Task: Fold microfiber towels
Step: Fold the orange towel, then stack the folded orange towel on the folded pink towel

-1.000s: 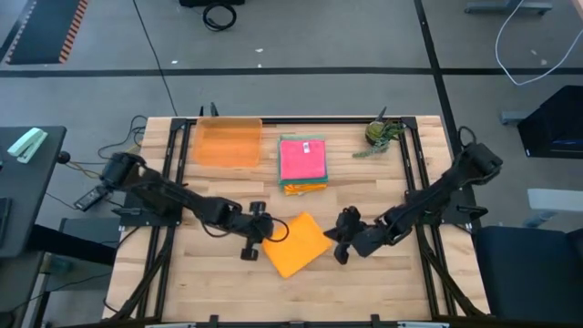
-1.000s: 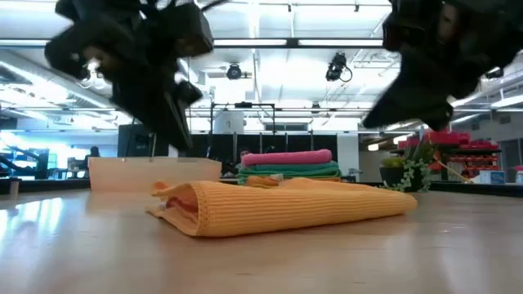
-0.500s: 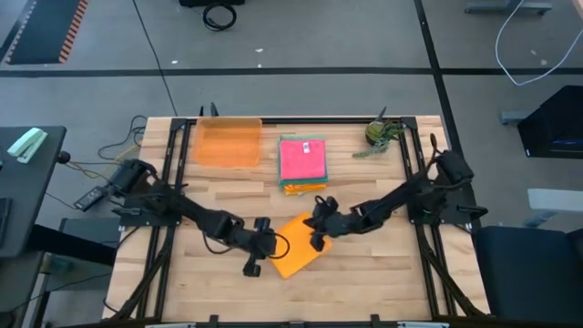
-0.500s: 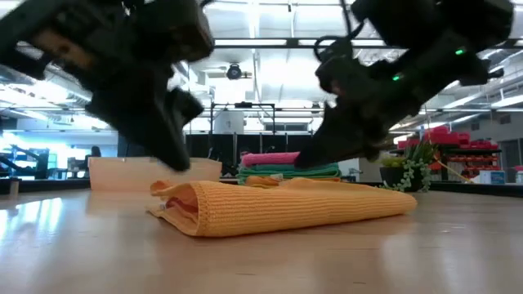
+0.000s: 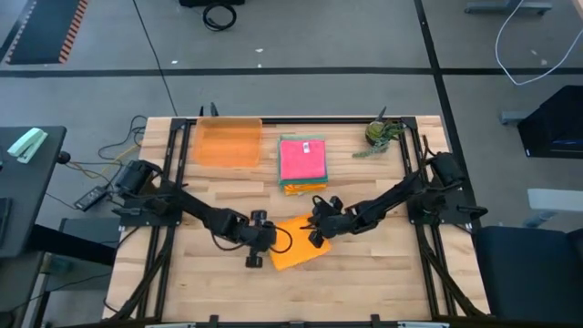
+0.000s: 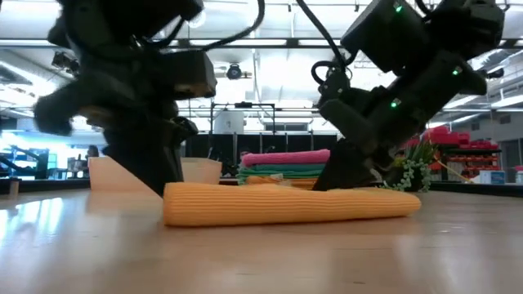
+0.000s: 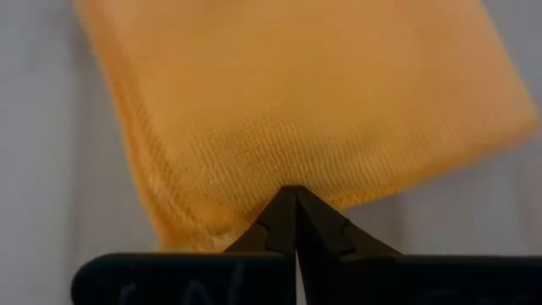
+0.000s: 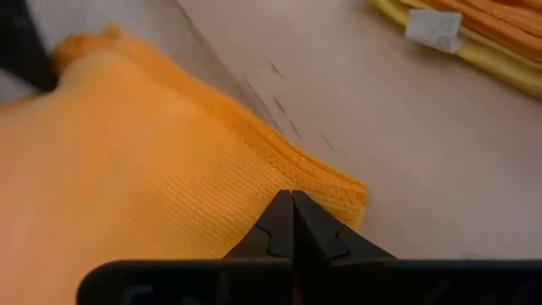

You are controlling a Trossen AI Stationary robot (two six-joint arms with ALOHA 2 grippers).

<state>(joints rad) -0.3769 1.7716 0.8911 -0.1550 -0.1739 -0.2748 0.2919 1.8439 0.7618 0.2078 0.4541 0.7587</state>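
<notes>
Orange microfiber towel point(image 5: 296, 248) lies folded at table centre-front, just in front of the finished stack point(image 5: 302, 164), apart from it. Both my grippers are on it.

1. L gripper point(image 5: 260, 242): at towel's left edge. Jaws pressed together, tips meeting at the cloth border in the L wrist view. Can't tell if any fabric is pinched between them or if they only press on top.
2. R gripper point(image 5: 319, 228): at the towel's far corner, stack side. Jaws also closed tip to tip, resting on the layered edge. Same doubt re. actual grip.
3. Towel state: looks like a flat multi-layer packet in the low view, rounded fold at its left end. Sits skewed vs. table point(image 5: 383, 273) edges.

Risk notes (judgement):
- If I lift w/ tips only catching the top layer, the packet will prob. peel open and the fold is lost. Cause: thin closed tips, soft pile, several loose layers.
- If arms move at unequal speed, cloth stretches or twists between the 2 points; corners go out of line.
- Dragging toward the stack could snag its front edge, disturbing the pink top towel point(image 5: 303, 158). Orange tray point(image 5: 228, 143) and small plant point(image 5: 382, 135) are well apart, low risk
</notes>
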